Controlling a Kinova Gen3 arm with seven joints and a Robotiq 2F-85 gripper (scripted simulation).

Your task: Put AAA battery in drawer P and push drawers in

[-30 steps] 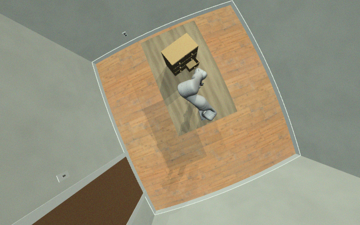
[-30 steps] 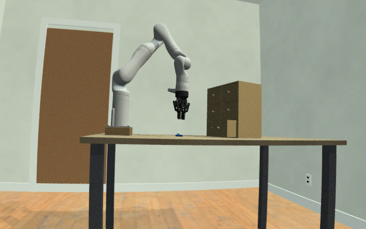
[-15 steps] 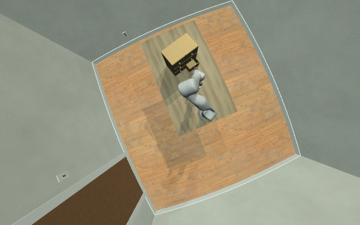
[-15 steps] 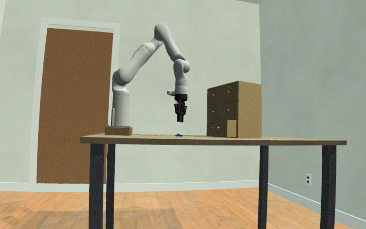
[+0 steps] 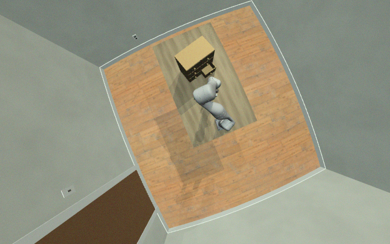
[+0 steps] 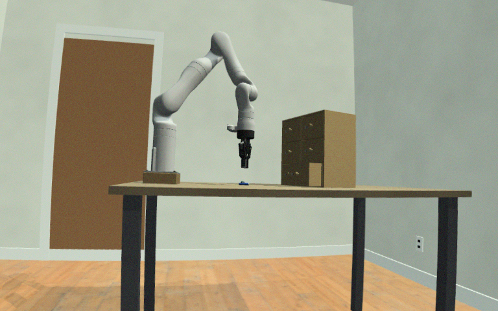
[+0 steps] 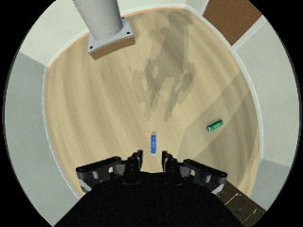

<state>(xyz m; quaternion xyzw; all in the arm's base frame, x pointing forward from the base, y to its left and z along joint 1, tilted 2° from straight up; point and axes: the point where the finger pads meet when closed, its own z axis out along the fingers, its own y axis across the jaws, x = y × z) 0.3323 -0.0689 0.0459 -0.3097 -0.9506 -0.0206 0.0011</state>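
- Black tool [image 5: 217, 91] [image 6: 244, 167] [image 7: 151, 156], one, hangs over the table [image 5: 238, 106] [image 6: 385, 193] [image 7: 95, 118], its two fingers partly open and nothing between them. A descent off line could bring a fingertip down on the battery and send it rolling.
- Blue battery [image 6: 243, 183] [image 7: 153, 145], slim and probably the AAA one sought, lies on the table below the tool, well short of the chest. Closing off its middle could tilt it or let it slip.
- Green battery [image 7: 215, 125], apparently stouter, lies apart from the blue. Batteries in sight number two; mistaking one for the other would spoil the job, as would a careless sweep of the arm [image 5: 215, 110] [image 6: 183, 82].
- One wooden chest [image 5: 195, 53] [image 6: 339, 148] [image 7: 232, 200] shows six drawers, two columns of three: five look shut, while the bottom drawer [image 5: 212, 72] [image 6: 314, 173] nearest the exterior view stands out. Whether it bears the P cannot be read. A wrong label would misplace the battery; a knock or further tug could make the loose tray droop or fall out, and a hard or crooked push could jam it or shift the chest.
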